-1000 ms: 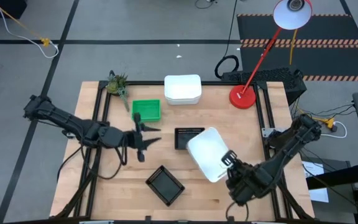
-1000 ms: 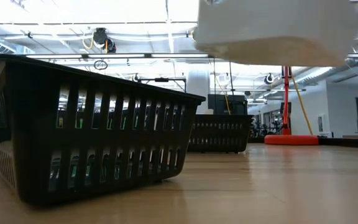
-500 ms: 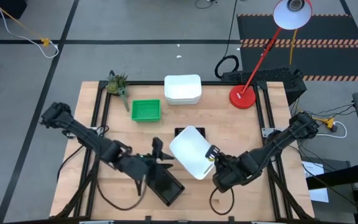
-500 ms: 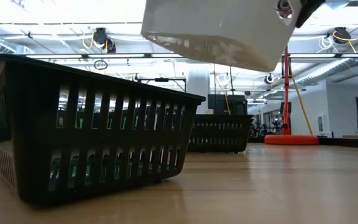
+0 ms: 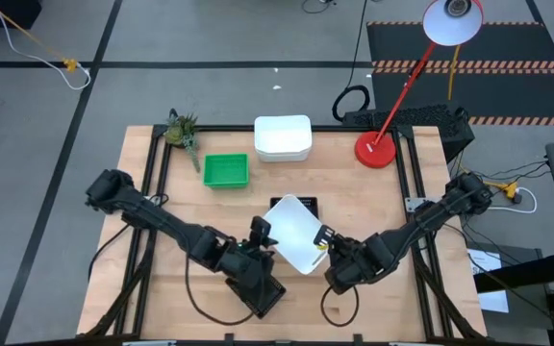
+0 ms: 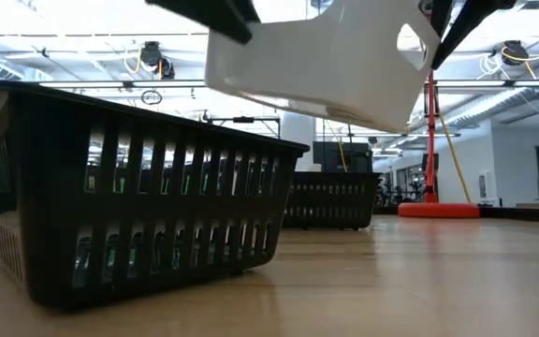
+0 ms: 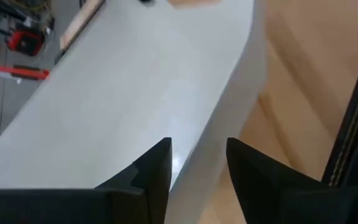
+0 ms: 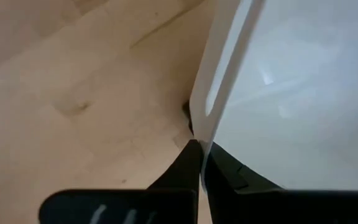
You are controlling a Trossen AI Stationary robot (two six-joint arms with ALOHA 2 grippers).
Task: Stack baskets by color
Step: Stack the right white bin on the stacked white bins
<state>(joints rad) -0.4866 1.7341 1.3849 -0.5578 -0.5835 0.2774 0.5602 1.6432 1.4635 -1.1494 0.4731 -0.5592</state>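
Surface (image 5: 373, 202) wood, pretty busy. White basket (image 5: 294, 234) mid-air above centre, tilted, over black basket (image 6: 330, 201). Right claw (image 5: 323, 246) pinched tight on its rim. Left claw (image 5: 258, 235) at opposite edge, fingers (image 7: 154, 171) apart, straddling rim.

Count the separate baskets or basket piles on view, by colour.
White: 2, far white pile, lifted white basket
Green: 1, green basket
Black: 2, near black basket, far black basket
Total: 5; baskets nested inside piles cannot be counted.
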